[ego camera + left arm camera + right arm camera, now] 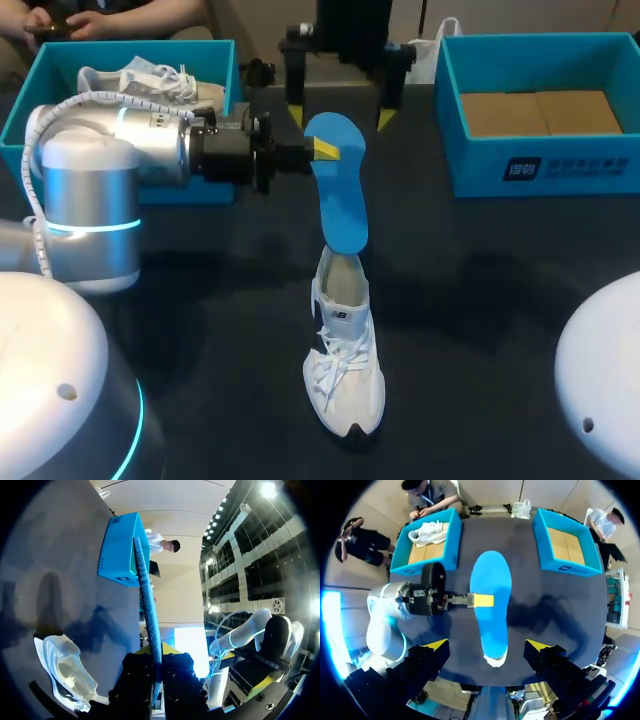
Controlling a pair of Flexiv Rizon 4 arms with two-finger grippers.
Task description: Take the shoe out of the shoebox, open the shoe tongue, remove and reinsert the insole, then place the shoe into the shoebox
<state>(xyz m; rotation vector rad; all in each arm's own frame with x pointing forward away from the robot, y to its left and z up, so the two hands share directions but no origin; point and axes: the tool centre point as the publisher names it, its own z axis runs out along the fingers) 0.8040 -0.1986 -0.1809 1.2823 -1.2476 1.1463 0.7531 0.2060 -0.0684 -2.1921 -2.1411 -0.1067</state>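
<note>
The left gripper [322,150] is pinching the blue insole [340,190] by its edge, holding it roughly level in the air, well above the white shoe [345,360] on the table [480,300]. The right gripper [487,645] is hovering overhead, jaws wide open. The insole step looks to be under way, and the next move is likely calling for a careful slide back inside

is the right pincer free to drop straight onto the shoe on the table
Probably not: the blue insole, gripped by the left pincer, is over the shoe and hides most of it.
</note>
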